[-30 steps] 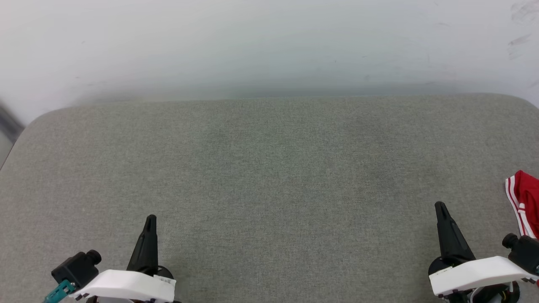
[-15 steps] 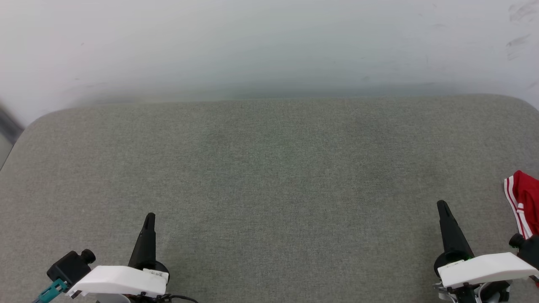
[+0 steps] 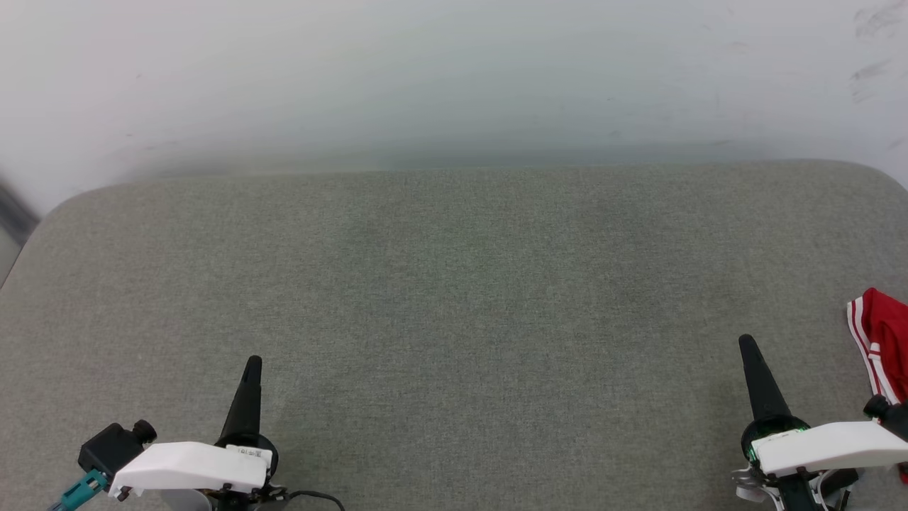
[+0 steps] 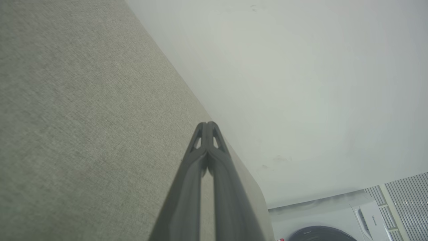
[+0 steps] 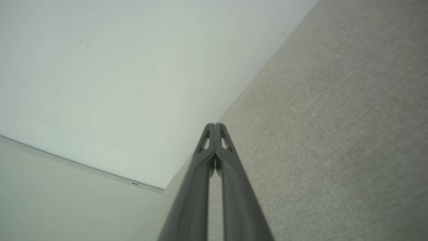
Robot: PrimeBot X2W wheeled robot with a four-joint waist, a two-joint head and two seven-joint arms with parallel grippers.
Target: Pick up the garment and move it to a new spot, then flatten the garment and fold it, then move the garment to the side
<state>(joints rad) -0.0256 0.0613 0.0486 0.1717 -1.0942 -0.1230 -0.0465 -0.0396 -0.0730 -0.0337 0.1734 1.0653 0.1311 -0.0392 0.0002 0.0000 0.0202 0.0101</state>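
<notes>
The garment point(image 3: 882, 351) is way off at the right edge of the head view. It's a bunched bit of red cloth with red-and-white striped trim, lying on the grey fabric surface point(image 3: 454, 284) and cut off by the picture's border, so how the rest of it lies I can't say.

The right claw point(image 3: 745, 342) is the close one. Its dark fingers point up the view just left of the cloth, with a strip of bare surface between the tips and the striped edge, so no contact there. The black camera on that wrist overlaps the lower end of the red cloth in the picture, and I can't tell if it's actually touching. The claw is pinched shut, finger flat against finger, and its wrist view shows the two tips pressed together.

The left claw point(image 3: 252, 363) is at the lower left, well apart from the garment, with nearly the whole surface between them. It's fully closed too. Both point toward the white wall point(image 3: 454, 71) at the back.
</notes>
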